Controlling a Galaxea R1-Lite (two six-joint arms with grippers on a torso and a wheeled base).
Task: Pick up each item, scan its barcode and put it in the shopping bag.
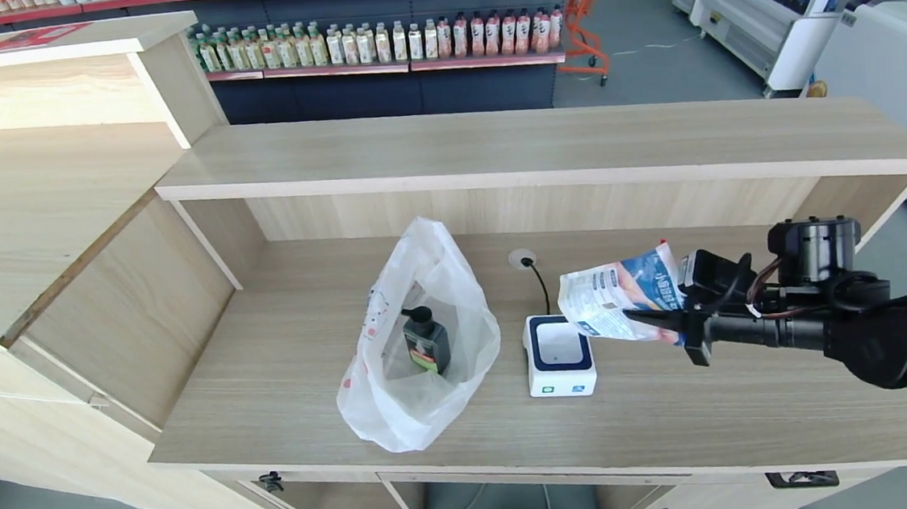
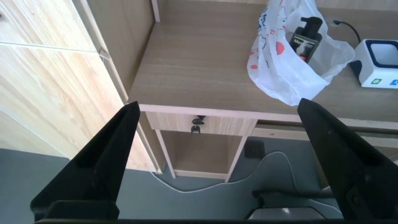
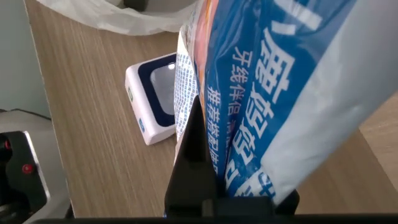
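My right gripper [image 1: 661, 321] is shut on a blue and white packet [image 1: 622, 294], held in the air just right of and above the white barcode scanner [image 1: 558, 355]. In the right wrist view the packet [image 3: 273, 93] hangs close in front, the scanner [image 3: 157, 96] lies beyond it on the counter. A clear plastic shopping bag [image 1: 416, 338] stands open left of the scanner with a dark pump bottle [image 1: 426, 340] inside. My left gripper [image 2: 214, 155] hangs open above and in front of the counter edge, nothing between its fingers; the bag [image 2: 292, 56] and bottle [image 2: 305, 38] lie ahead.
The scanner's black cable [image 1: 538, 284] runs to a grommet at the back of the wooden counter [image 1: 676, 407]. A raised ledge [image 1: 542, 150] borders the back, a taller cabinet [image 1: 36, 198] the left. Shelves of bottles [image 1: 380, 42] stand behind.
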